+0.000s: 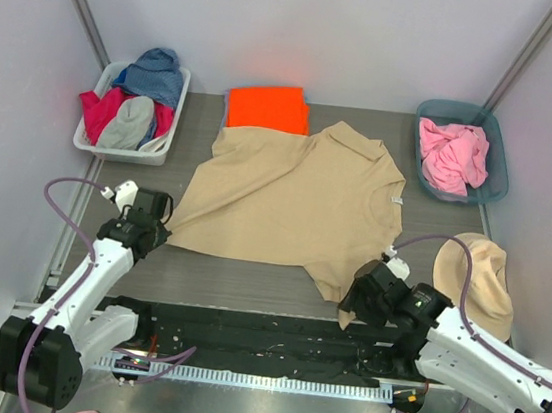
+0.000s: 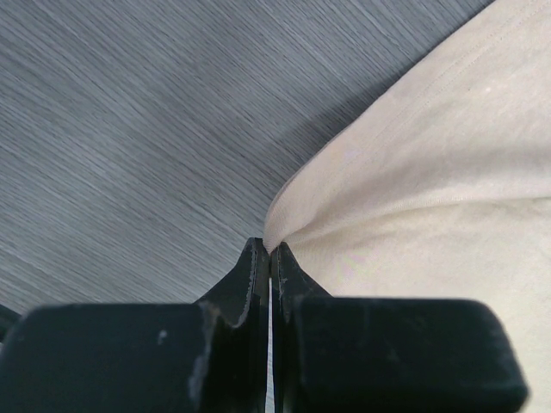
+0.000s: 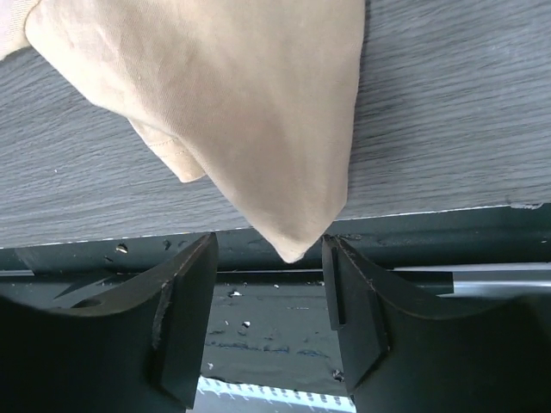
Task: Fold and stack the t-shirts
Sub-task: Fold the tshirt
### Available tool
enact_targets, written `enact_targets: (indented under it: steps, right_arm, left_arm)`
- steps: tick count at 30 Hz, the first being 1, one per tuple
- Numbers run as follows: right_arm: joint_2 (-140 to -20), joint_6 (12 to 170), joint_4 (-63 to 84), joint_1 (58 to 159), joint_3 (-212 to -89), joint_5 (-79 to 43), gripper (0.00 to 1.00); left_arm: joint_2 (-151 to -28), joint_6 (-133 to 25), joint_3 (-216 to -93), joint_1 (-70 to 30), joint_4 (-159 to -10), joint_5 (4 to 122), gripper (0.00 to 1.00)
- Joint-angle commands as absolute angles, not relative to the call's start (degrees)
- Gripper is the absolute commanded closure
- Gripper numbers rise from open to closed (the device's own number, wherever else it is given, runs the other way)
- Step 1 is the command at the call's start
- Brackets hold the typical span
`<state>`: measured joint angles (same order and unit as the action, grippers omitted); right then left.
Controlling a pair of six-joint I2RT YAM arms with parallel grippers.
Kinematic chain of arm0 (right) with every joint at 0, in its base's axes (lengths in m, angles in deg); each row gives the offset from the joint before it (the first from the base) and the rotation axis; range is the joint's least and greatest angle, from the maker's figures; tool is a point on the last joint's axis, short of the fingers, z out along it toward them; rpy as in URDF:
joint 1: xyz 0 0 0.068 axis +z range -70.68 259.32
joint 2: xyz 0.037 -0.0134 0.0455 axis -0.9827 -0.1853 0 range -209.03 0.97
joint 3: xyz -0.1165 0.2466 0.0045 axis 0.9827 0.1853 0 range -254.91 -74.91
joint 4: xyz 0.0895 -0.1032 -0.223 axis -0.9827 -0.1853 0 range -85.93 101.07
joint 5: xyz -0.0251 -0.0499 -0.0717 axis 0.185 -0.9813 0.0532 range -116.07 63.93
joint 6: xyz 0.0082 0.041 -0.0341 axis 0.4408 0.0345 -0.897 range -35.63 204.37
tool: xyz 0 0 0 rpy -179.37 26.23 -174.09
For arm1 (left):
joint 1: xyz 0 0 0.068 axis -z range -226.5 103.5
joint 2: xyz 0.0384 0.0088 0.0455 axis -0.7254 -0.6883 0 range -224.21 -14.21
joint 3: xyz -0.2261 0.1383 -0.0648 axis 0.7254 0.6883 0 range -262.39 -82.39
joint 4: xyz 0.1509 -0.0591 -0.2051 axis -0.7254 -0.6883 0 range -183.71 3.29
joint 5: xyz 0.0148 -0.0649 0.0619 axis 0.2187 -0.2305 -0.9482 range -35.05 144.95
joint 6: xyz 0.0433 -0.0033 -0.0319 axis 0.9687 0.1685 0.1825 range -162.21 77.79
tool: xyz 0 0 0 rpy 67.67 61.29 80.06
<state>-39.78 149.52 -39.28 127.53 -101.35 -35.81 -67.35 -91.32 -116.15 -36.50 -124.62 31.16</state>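
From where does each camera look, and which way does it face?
Top external: above and behind the arms, facing down on the table; both arms show.
Left wrist: on the left arm, facing along the shut left hand, which pinches the edge of the tan shirt.
Right wrist: on the right arm, facing past the open right hand to a shirt corner at the table's edge.
Shared: all three show the tan shirt.

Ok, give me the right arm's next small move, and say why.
Probably close the right tool on the tan shirt. Its jaws stand open with the shirt's corner tip right between their ends, not yet pinched. The left tool is shut on the shirt's other near corner, so a second grip looks like the only thing missing before any fold.
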Motion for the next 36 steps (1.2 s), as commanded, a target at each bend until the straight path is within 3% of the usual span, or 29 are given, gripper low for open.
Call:
enact_targets:
  steps: [1,11,21,30,36]
  right_arm:
    - [-40.60,153.54,-37.71,130.11,-100.58,-38.64,0.40]
    - [-43.59,159.52,-35.69,137.76,-98.65,-41.62,0.41]
    - [-44.12,161.72,-34.64,138.73,-96.54,-43.91,0.47]
    - [-43.59,161.89,-33.14,138.91,-95.04,-43.04,0.59]
    - [-42.54,161.89,-33.84,138.82,-95.48,-42.95,0.79]
  left_arm:
    - [-67.65,-91.34,-115.88,-36.83,-123.01,30.34,1.00]
    - [-67.73,-91.08,-115.79,-36.83,-122.74,30.08,1.00]
    - [-67.91,-90.64,-116.14,-36.83,-122.83,29.72,1.00]
    - [-67.91,-90.64,-116.31,-36.83,-123.01,29.55,1.00]
    - [-67.82,-90.64,-116.31,-36.83,-123.18,29.64,1.00]
